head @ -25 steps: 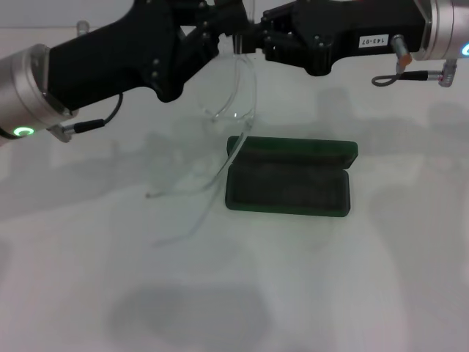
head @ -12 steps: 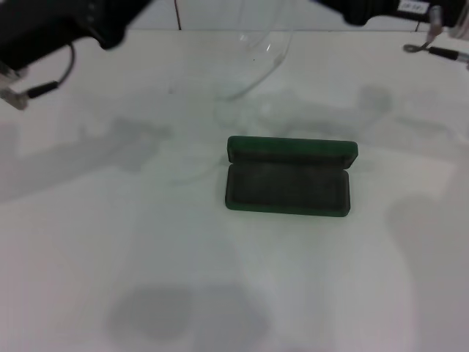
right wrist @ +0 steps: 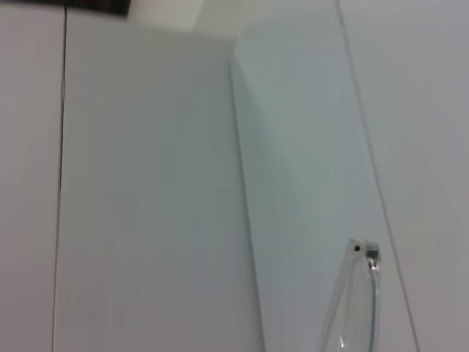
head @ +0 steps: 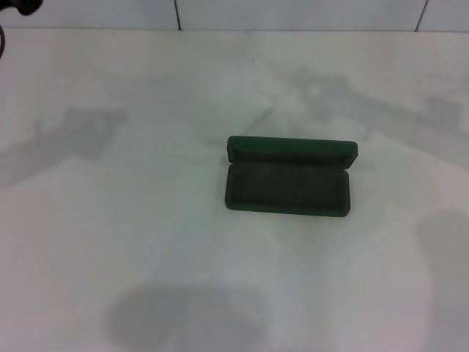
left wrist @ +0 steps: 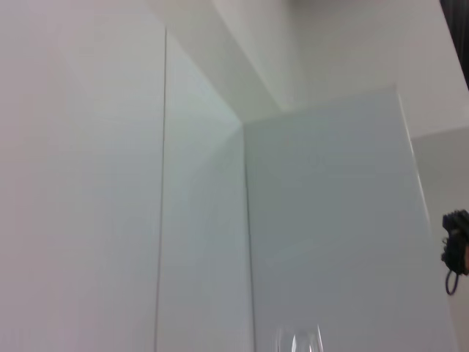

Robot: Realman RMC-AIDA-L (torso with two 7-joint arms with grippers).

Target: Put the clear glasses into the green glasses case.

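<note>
The green glasses case point(head: 287, 176) lies open in the middle of the white table point(head: 110, 220), lid propped up at the back and the dark lining bare. The head view holds no clear glasses. A hinge and thin temple arm of the clear glasses point(right wrist: 364, 253) show close up in the right wrist view, against white walls. The left wrist view catches a small clear piece of the glasses point(left wrist: 297, 341) at its edge. Neither gripper's fingers show in any view. Only a dark scrap of the left arm point(head: 22, 6) sits in the head view's far left corner.
Soft shadows of the arms fall across the table around the case. A white tiled wall point(head: 293, 13) runs along the table's far edge. In the left wrist view a dark part with a looped cable point(left wrist: 454, 249) hangs far off.
Both arms have lifted up and out of the head view, and the clear glasses went up with them. The green case has stayed in place, open.
</note>
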